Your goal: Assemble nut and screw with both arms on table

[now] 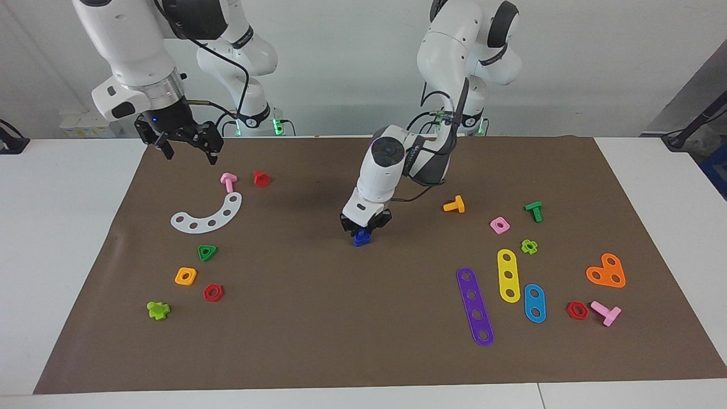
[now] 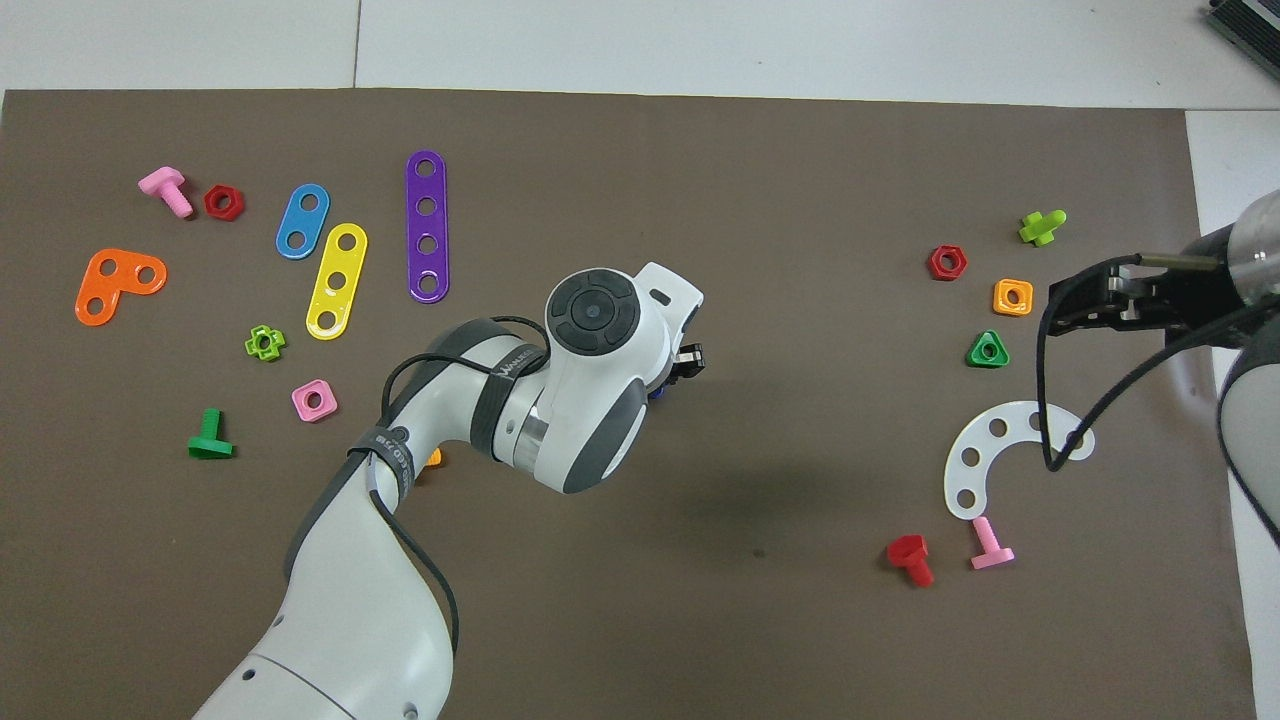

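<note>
The right pincer (image 1: 183,143) hangs in the air at the right arm's end of the mat (image 1: 318,318), over the stretch just farther from the robots than the white arc (image 1: 208,215) and the pink bolt (image 1: 229,181); its fingers stand spread wide with nothing between them, and this arm looks to be waiting. The left pincer (image 1: 364,229) is down at the middle of the tabletop (image 1: 62,238), its fingertips right at a small dark-blue piece (image 1: 362,238) that sits on the mat directly beneath them. From the facing view the fingers seem to straddle the top of that piece, but whether they have clamped it or merely rest around it cannot be told, and in the overhead view the arm's wrist hides nearly all of it, leaving only a sliver of blue. Whether nut and screw are already joined in that blue lump, or only one of them is there, cannot be read either; no second dark-blue part shows anywhere else on the mat. As a judgement, the task seems to be in its closing or seating step, with the left arm working alone at the blue piece and the right already clear. The other coloured parts lie well apart from the left pincer, toward both ends of the mat and farther out.
</note>
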`<state>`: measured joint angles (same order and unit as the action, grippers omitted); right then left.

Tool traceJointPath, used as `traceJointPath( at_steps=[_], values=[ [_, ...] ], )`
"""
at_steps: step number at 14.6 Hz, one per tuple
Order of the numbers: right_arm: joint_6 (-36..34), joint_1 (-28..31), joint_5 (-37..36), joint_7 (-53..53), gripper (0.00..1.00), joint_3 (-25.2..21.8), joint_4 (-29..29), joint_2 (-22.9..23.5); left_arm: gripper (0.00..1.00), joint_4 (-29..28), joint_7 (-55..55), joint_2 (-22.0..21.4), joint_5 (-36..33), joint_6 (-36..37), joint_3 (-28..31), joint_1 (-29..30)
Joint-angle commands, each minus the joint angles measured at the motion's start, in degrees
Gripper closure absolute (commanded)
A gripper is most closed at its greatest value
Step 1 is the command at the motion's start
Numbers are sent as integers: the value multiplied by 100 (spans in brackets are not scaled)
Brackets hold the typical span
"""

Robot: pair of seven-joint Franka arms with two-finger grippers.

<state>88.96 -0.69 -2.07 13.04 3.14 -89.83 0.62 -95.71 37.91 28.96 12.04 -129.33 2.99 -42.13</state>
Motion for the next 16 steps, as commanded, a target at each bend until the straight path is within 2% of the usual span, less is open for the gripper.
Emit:
traceJointPath(
  at_steps=[1,4,6,7,11,13,15,16],
  values=[
    [42,25,40,-82,0,2,27,-18,2,209,-3,-84,-411,56,96,-23],
    [77,60,-4,-82,0,-6,54,17,0,912,-20,74,-465,1019,149,178],
    [270,60,5,-91,0,-6,45,0,4,1632,-143,66,-448,1863,79,747],
    [297,60,5,-82,0,-6,45,0,5,1757,-370,-22,-430,2206,53,994],
    [297,69,14,-73,0,-6,45,0,5,1671,-1591,-1082,-395,3402,131,2067],
    [297,86,31,-82,0,-6,36,0,5,1565,-1874,-1418,-483,4026,149,2567],
    [297,95,83,-100,0,-24,1,-18,6,1346,-2504,-1734,-1077,4397,149,2824],
    [297,87,101,-100,0,-24,1,-18,6,1049,-2925,-2006,-1350,4390,149,2859]
  ],
)
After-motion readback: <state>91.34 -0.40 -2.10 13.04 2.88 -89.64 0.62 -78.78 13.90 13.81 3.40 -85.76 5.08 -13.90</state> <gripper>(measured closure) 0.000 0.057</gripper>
